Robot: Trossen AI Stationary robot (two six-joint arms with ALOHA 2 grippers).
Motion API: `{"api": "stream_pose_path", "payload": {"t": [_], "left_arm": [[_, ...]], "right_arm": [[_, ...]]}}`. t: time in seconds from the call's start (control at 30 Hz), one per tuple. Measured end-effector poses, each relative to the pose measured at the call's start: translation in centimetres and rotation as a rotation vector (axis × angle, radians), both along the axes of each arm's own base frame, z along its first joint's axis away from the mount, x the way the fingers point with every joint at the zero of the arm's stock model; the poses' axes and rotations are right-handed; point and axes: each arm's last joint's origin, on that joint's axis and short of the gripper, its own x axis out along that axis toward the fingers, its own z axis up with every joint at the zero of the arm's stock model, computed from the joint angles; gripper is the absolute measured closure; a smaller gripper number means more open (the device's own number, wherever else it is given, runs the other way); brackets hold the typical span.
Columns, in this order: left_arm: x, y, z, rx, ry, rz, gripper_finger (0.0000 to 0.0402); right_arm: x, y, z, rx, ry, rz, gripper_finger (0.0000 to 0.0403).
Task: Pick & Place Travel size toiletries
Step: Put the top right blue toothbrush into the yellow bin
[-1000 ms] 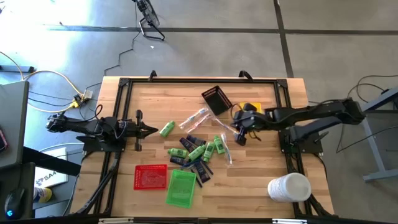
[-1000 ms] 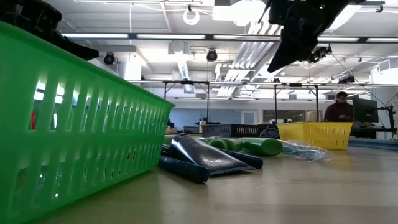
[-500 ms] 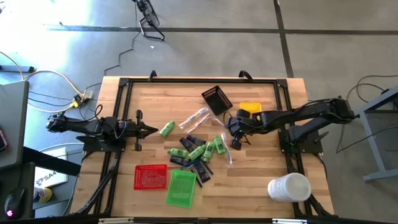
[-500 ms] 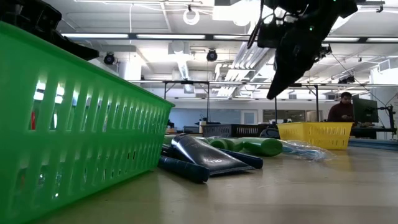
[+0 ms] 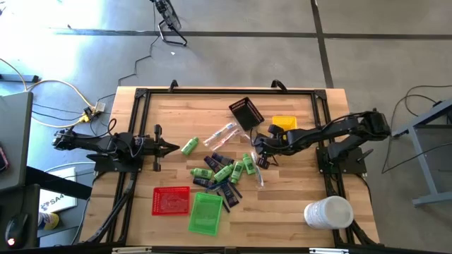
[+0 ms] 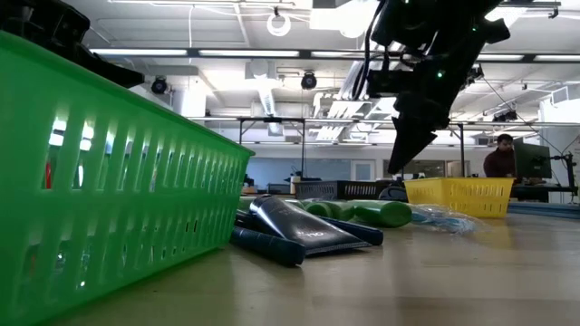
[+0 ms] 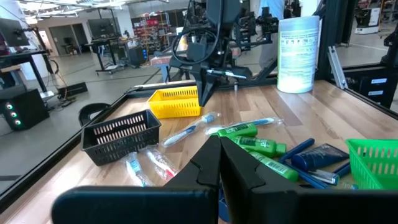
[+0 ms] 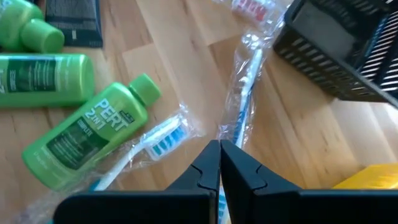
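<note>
"PERT 2in1" green bottle (image 8: pixel 87 140) nr right end effector (image 8: pixel 219 163) (fingers together, empty).

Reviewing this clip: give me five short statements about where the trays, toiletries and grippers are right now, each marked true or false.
1. The right gripper hangs over the wrapped toothbrushes, fingers shut and empty. True.
2. The left gripper holds a green bottle. False: it is shut on nothing, and the nearest green bottle lies apart from it.
3. The green tray lies beside the red tray. True.
4. The white cylinder stands in the yellow tray. False: it stands at a table corner.
5. The black tray holds bottles. False: none show in it.
</note>
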Motion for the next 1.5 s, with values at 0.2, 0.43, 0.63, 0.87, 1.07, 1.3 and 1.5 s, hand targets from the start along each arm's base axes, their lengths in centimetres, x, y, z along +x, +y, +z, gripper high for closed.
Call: {"api": "stream_pose_path", "payload": {"t": [0.2, 0.43, 0.63, 0.87, 1.07, 1.3, 1.5], "left_arm": [[0.0, 0.0, 0.0, 0.0, 0.0, 0.0, 0.0398], [0.0, 0.0, 0.0, 0.0, 0.001, 0.0, 0.0398], [0.0, 0.0, 0.0, 0.0, 0.001, 0.0, 0.0398], [0.0, 0.0, 0.0, 0.0, 0.001, 0.0, 0.0398], [0.0, 0.0, 0.0, 0.0, 0.001, 0.0, 0.0398], [0.0, 0.0, 0.0, 0.0, 0.002, 0.0, 0.0398], [0.0, 0.0, 0.0, 0.0, 0.002, 0.0, 0.0398]], "right_arm": [[0.2, 0.0, -0.1, -0.001, -0.014, -0.004, 0.0314], [0.4, -0.2, 0.1, -0.069, -0.04, -0.036, 0.0192], [0.7, -0.5, 0.3, -0.09, -0.072, -0.042, 0.0153], [0.1, -2.1, -0.6, -0.034, -0.03, -0.062, 0.0169], [-0.4, -2.9, -1.3, 0.049, -0.008, -0.048, 0.0182], [-0.9, -3.1, -2.2, 0.047, -0.002, -0.038, 0.0184], [-0.6, -3.2, -3.9, 0.029, 0.023, -0.04, 0.0184]]}}
